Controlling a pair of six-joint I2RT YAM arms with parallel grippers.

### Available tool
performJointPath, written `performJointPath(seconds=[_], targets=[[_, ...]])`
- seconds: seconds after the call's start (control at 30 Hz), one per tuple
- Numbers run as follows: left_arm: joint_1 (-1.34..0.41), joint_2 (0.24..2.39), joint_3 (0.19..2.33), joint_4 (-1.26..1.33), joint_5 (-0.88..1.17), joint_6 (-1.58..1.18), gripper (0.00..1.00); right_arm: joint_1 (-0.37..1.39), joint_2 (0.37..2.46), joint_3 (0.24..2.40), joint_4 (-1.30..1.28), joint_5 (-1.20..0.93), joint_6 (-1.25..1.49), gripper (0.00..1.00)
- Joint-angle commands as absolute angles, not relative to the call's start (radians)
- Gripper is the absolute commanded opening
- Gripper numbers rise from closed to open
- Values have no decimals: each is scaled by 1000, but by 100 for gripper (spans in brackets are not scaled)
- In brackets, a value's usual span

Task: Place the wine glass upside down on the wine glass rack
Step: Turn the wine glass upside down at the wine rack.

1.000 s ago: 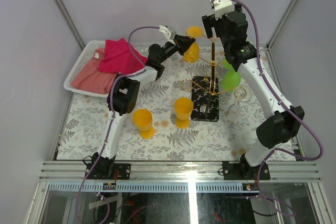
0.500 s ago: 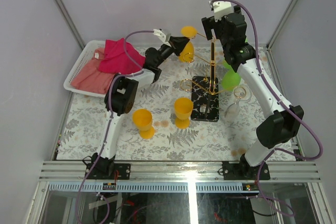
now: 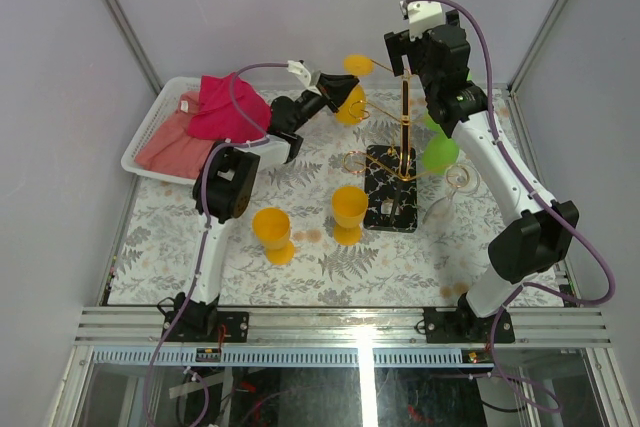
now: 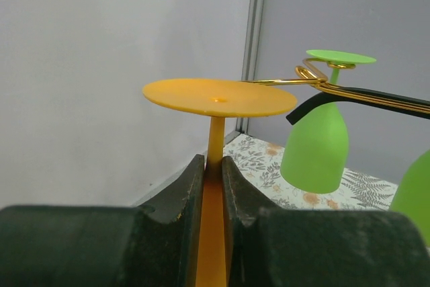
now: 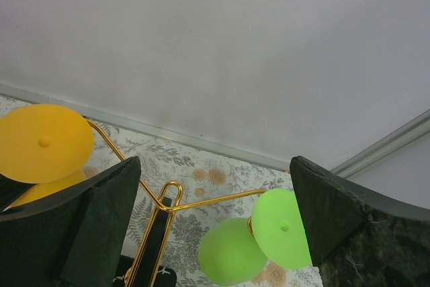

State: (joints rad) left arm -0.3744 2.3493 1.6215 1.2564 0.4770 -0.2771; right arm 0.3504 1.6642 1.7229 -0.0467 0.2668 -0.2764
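My left gripper (image 3: 335, 85) is shut on the stem of an orange wine glass (image 3: 351, 102), held upside down with its round foot (image 4: 219, 95) on top, just left of the rack's upper arm. The wine glass rack (image 3: 404, 112) is a thin gold pole with curled gold arms on a black veined base (image 3: 391, 201). Two green glasses (image 3: 439, 152) hang upside down from its arms; they also show in the left wrist view (image 4: 316, 146) and the right wrist view (image 5: 232, 252). My right gripper (image 3: 408, 47) is open above the rack's top, holding nothing.
Two orange goblets (image 3: 349, 212) (image 3: 272, 233) stand upright on the floral cloth in front of the rack. A clear glass (image 3: 447, 197) hangs upside down from the rack, right of the base. A white basket (image 3: 146, 130) with pink and red cloths sits back left.
My left gripper has drawn the orange glass a little left, away from the rack pole. The right arm has barely moved.
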Motion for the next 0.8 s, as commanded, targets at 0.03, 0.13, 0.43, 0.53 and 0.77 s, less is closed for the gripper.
performJointPath(seconds=[0.03,0.13,0.43,0.53,0.77], targets=[[-393,2331,1627,1282,545,-284,0,343,1609,1723,7,245,-256,99],[-400,2332,1622,1284,548,-291,3,342,1600,1711,12,244,-252,99],[-410,2298,1574,1310,576,-324,25,344,1593,1696,17,223,-230,99],[-409,2274,1539,1312,580,-325,33,343,1590,1697,18,207,-219,99],[-394,2189,1419,1309,526,-309,47,343,1579,1696,8,180,-201,99]])
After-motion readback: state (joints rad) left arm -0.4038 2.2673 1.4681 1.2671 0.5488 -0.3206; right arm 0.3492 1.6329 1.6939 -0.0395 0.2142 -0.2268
